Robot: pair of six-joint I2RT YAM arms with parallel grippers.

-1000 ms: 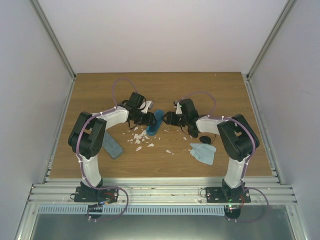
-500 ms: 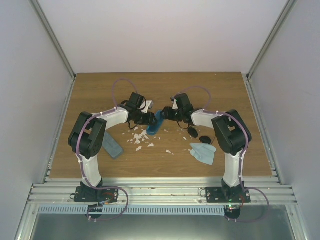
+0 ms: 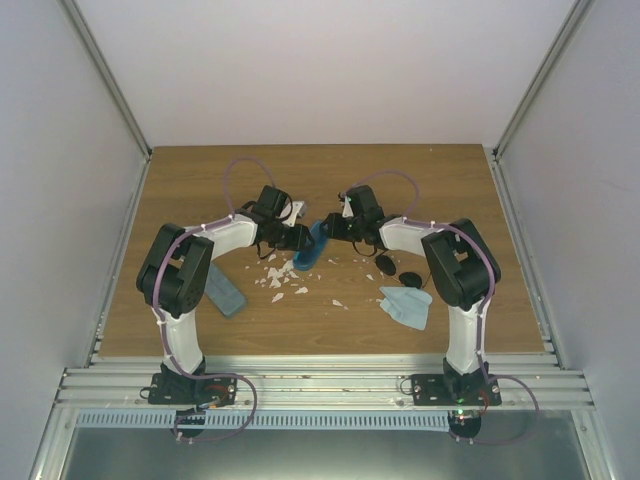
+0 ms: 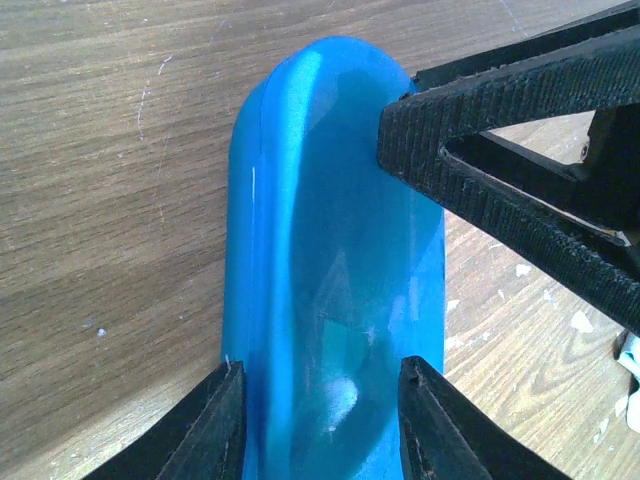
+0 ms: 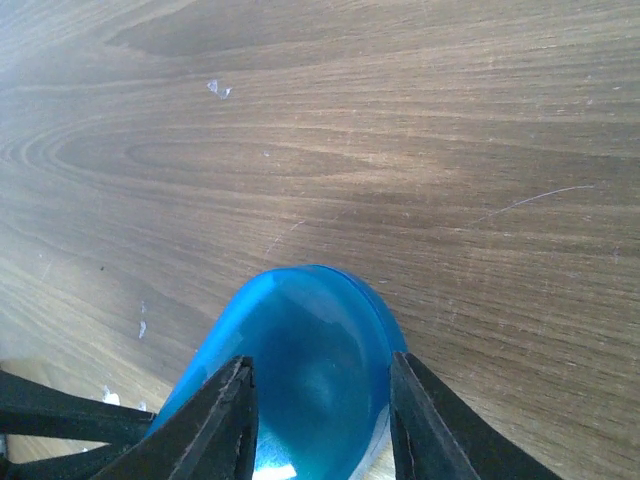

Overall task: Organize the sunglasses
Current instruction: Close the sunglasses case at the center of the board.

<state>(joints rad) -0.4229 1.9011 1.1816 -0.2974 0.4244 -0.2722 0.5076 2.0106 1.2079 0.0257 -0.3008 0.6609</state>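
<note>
On the table (image 3: 200, 180), left tool (image 4: 322, 365) and right tool (image 5: 320, 360), half open, seemingly pinch the blue case (image 4: 330, 250).

The case (image 4: 330, 280) was bright blue, the tabletop (image 5: 400, 120) brown wood grain, the sunglasses (image 3: 410, 279) black, the scraps (image 3: 280, 280) white, the cloth (image 3: 405, 305) pale blue.

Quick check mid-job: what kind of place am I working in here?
Probably a lab robot test cell, not a home: plain white panel walls on three sides, aluminium rail framing carrying the arm bases, and a wood-grain tabletop boxed in between.
</note>
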